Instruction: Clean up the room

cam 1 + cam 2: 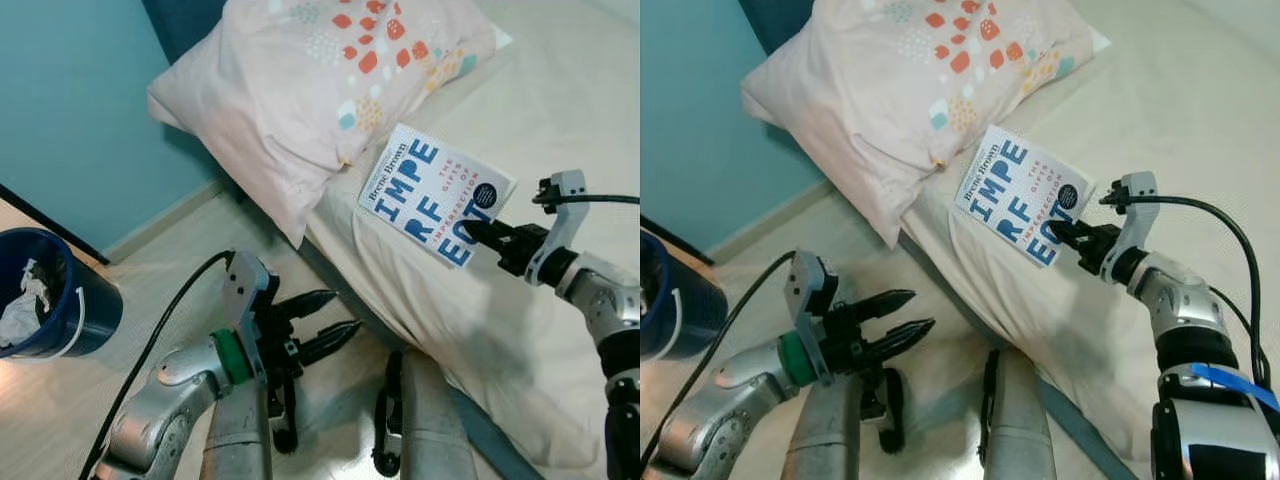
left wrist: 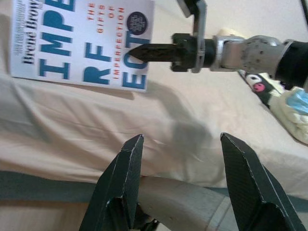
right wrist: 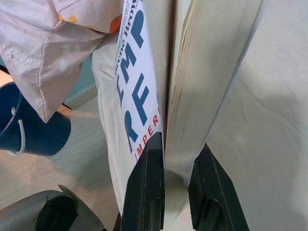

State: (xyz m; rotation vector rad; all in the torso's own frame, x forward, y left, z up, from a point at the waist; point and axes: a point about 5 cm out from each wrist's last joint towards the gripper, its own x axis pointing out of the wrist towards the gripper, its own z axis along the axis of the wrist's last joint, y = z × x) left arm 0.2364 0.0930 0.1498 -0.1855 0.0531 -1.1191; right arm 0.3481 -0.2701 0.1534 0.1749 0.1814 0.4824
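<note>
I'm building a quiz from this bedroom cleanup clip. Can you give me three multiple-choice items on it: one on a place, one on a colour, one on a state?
1. Where is the bucket?
A. on the bed
B. on the floor by the teal wall
C. on the pillow

2. What colour are the big letters on the book cover?
A. blue
B. green
C. black

3. What is the right end effector doing?
A. hanging open over the floor
B. pressing the pillow
C. gripping the book at its lower corner

Answers:
1 B, it stands on the floor beside the wall.
2 A, the large letters are blue on white.
3 C, its fingers close on the cover and pages.
</note>
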